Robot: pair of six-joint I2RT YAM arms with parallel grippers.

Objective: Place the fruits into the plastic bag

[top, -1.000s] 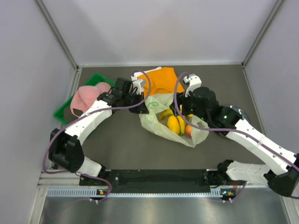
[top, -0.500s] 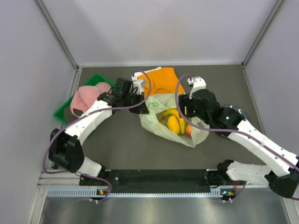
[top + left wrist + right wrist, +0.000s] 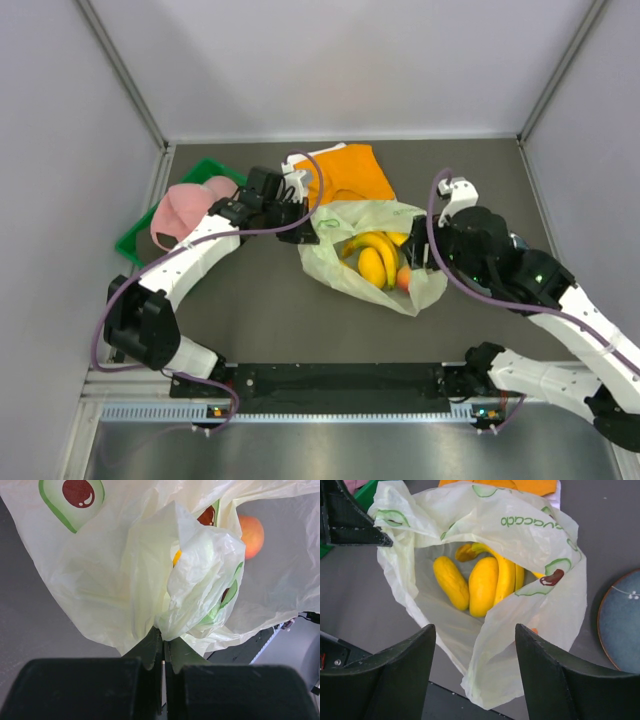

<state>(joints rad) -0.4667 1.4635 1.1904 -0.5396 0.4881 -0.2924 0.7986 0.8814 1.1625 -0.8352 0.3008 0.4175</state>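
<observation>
The bananas (image 3: 490,582) lie inside the bag (image 3: 540,535), its mouth open. The left gripper (image 3: 163,647), at the bag's 10 o'clock, is clamped on the rim. The right gripper (image 3: 474,635), jaws apart and empty, hovers at 3 o'clock. I'd lift the right one straight up, clear of loose plastic, with the left pinch held firm.

A dark grey table (image 3: 260,310) filled the enclosure under soft, even light. Pale grey walls (image 3: 340,60) rose behind it and at both its sides, joined by slanting metal struts (image 3: 120,70). Along its near edge ran a black rail (image 3: 340,380), then a brushed metal sheet (image 3: 340,450).
</observation>
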